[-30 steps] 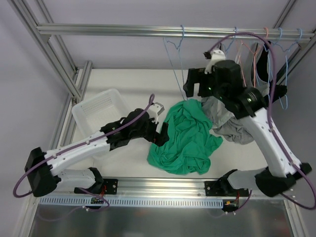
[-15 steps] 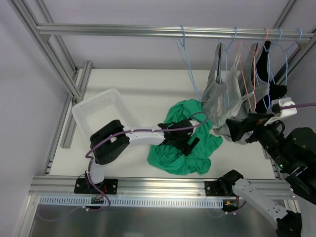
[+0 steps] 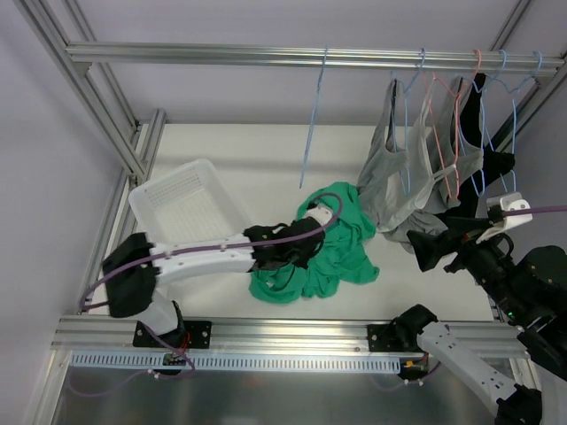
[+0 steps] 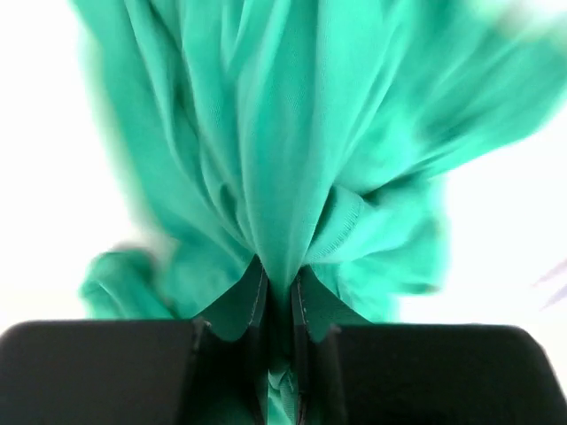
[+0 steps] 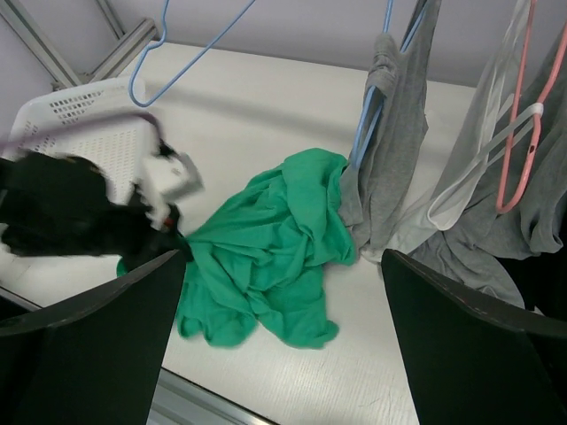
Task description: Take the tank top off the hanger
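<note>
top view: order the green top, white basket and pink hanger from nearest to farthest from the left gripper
1. Green top, pinched in the left gripper, mid-scene.
2. White basket, off to the left.
3. Pink hanger, up on the rail, far right.

The pale table [image 3: 252,159] carries a crumpled green tank top [image 3: 347,255] near its middle and a white slatted basket [image 3: 182,205] well apart, toward its left edge.
</note>
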`<state>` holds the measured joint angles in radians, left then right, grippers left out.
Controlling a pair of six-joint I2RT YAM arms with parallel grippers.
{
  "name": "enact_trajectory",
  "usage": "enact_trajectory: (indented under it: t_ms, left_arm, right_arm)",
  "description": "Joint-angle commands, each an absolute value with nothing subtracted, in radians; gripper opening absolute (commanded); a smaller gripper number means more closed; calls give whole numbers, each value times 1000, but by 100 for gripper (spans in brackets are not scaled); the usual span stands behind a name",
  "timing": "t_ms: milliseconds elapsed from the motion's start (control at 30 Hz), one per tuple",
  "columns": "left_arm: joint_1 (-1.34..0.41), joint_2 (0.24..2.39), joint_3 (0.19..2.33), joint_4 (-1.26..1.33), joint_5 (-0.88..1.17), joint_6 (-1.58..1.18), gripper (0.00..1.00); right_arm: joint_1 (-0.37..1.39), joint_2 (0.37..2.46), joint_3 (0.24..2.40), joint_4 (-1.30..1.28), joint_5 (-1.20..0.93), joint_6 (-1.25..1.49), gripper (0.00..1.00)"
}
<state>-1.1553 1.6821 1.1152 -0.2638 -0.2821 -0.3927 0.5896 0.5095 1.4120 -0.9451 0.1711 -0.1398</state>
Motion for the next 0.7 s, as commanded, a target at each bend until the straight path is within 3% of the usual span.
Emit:
enact_trajectory:
  t_ms: [0, 233, 533, 667]
  left_arm:
    - [-1190, 1369, 1163, -288, -469, -349, 0]
    - [-1195, 1079, 1350, -298, -615, -201, 0]
    - [-1183, 1150, 1770, -319, -973, 98, 0]
    - [-1089, 1177, 1804, -324, -1025, 149, 0]
  right_arm:
    - [589, 515, 1384, -897, 181, -156, 99]
    - [591, 522, 1355, -854, 179, -153, 99]
    - [589, 537, 1347, -835, 173, -150, 99]
    - [589, 540, 1333, -821, 169, -147, 99]
